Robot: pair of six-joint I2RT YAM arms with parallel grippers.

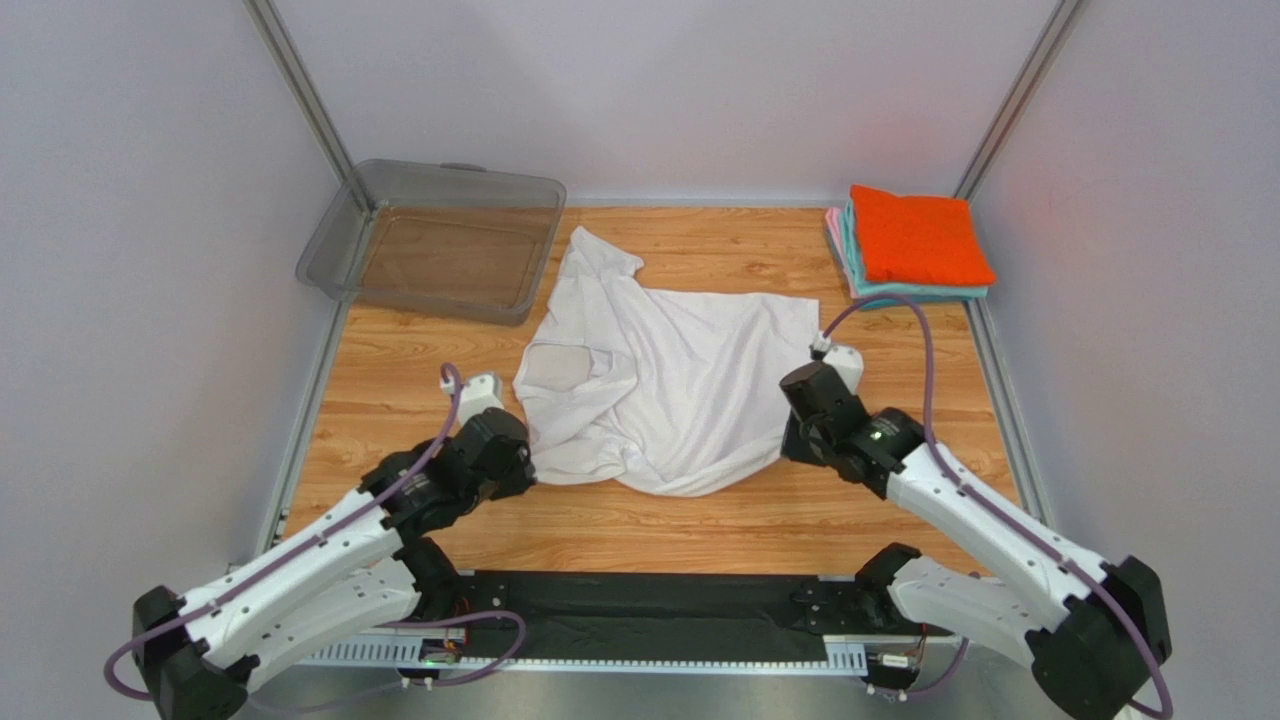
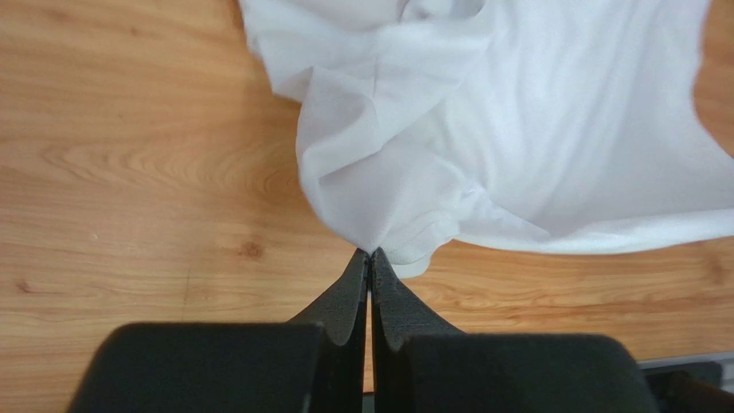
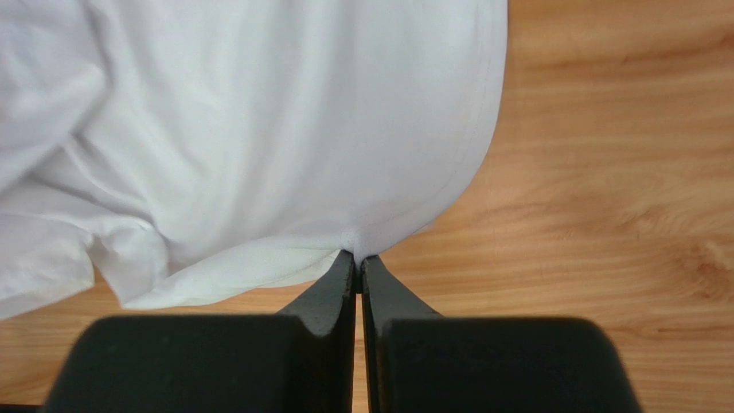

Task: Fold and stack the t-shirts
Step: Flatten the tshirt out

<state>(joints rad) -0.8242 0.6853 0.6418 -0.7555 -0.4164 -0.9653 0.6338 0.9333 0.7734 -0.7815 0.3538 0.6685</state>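
White t-shirt (image 1: 676,383) lies rumpled mid-table (image 1: 902,518), nearer the near edge: thin, light, limp, likely to sag and drag on the wood; left gripper (image 2: 370,255) and right gripper (image 3: 357,256) each clamp a near hem corner, judged the best hold.

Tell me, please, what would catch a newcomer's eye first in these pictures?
A rumpled white t-shirt sprawls in the middle, pinched at either side by the left pincer and the right pincer. At the far right corner sits a neat stack of folded shirts, bright orange on top; a grey bin stands far left.
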